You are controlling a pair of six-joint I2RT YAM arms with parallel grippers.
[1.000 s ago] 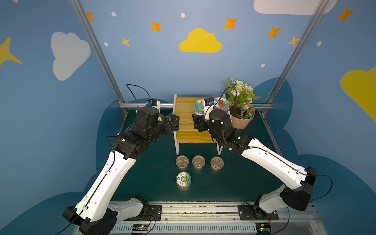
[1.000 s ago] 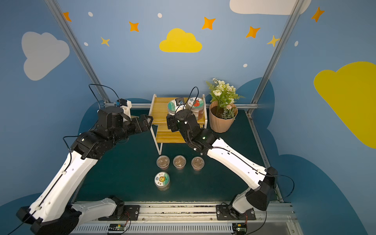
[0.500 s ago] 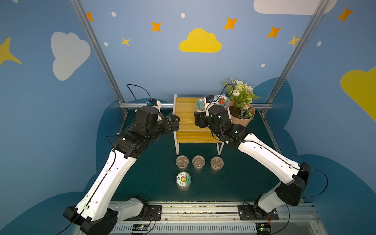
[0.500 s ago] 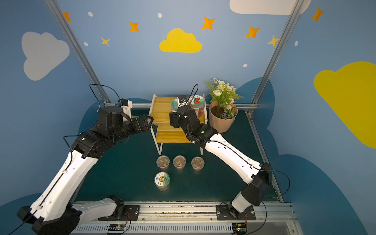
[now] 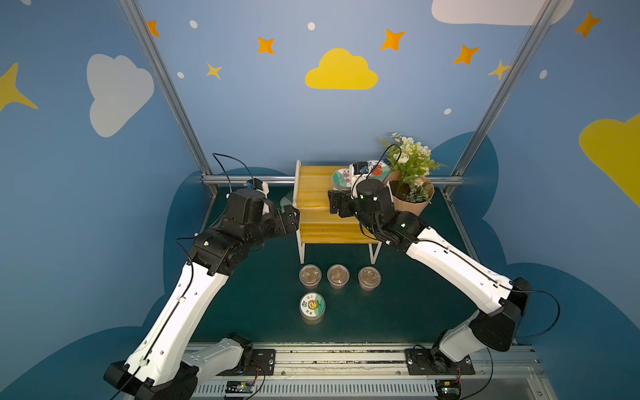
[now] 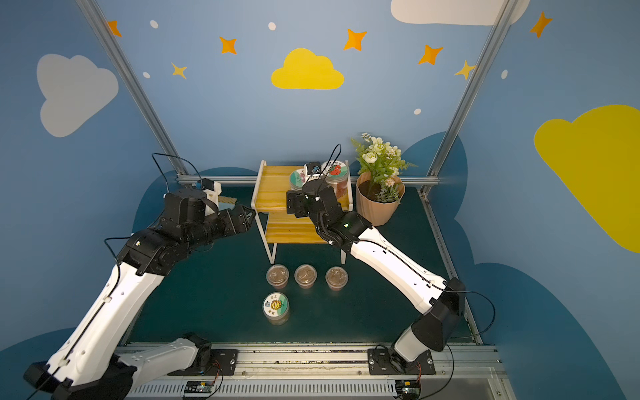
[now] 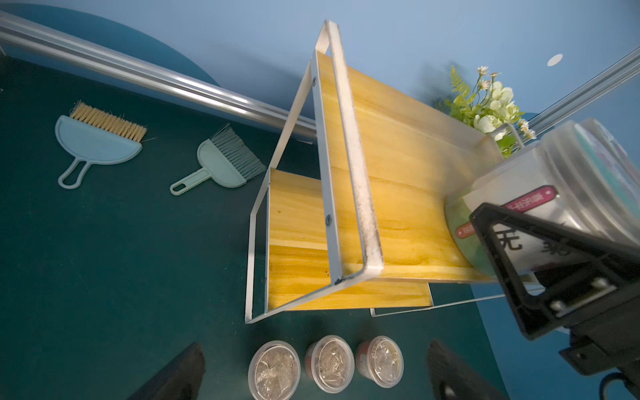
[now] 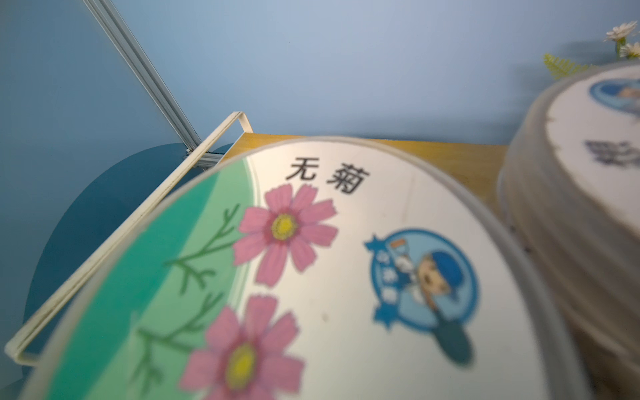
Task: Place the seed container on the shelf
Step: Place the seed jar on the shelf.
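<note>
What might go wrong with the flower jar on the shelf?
The flower jar sits near the top front edge of the shelf; the right tool may drag it off when withdrawing.
It stands close beside the strawberry jar; a nudge could knock that.
The open left tool might bump the shelf frame.

The shelf [image 5: 318, 221] has yellow boards in a white frame. The seed container [image 8: 311, 259] has a white and green lid with pink flowers. The worktop [image 5: 263, 304] is dark green; a brush [image 7: 221, 162] is pale blue-green.

Both top views look down frontally; both wrist views share the nearby shelf [image 7: 398, 166].
</note>
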